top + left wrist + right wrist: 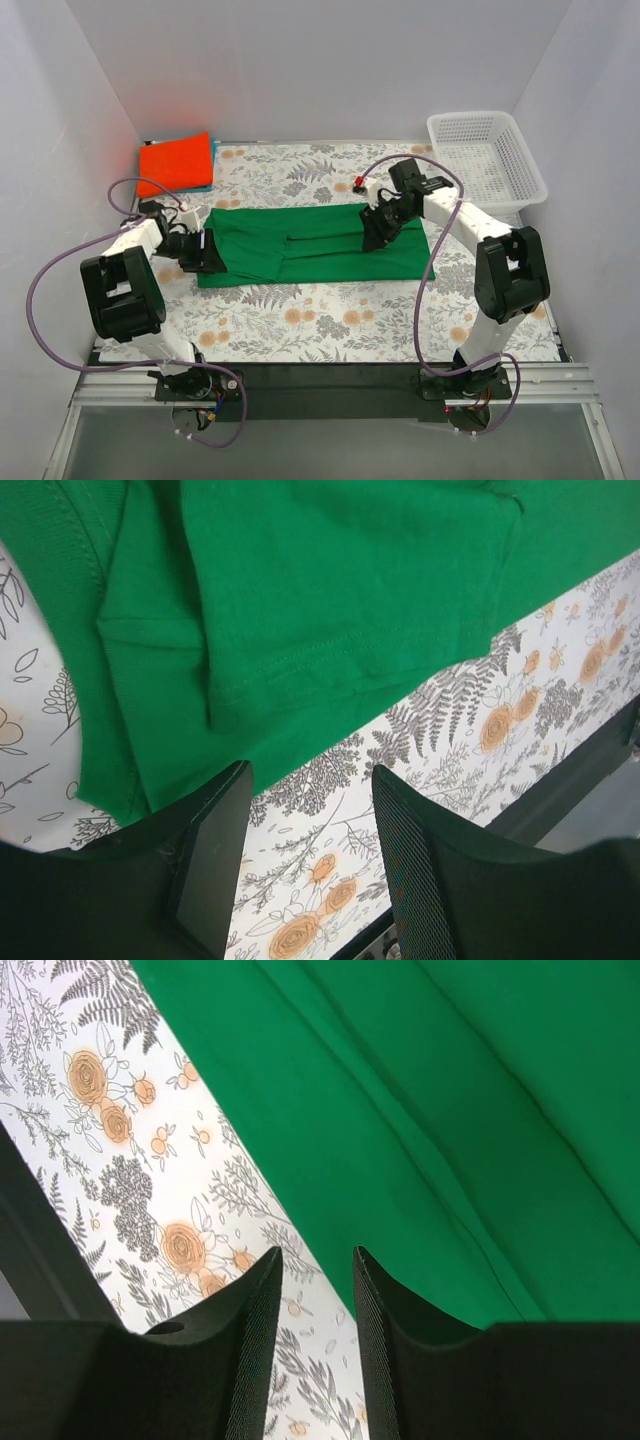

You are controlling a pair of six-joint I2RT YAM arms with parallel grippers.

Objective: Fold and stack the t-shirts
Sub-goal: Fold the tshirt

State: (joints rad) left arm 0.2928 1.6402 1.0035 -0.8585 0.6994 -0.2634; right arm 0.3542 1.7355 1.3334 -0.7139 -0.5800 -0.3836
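i read: orange-red shirt (175,160) folded, upper left; green shirt (315,245) centre, part-folded, unstacked; left gripper (312,775), right gripper (317,1255) both spread.

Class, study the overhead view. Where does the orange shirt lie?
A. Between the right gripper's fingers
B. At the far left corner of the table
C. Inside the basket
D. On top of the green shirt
B: the orange shirt lies folded at the far left corner of the table, apart from the green shirt and the basket.
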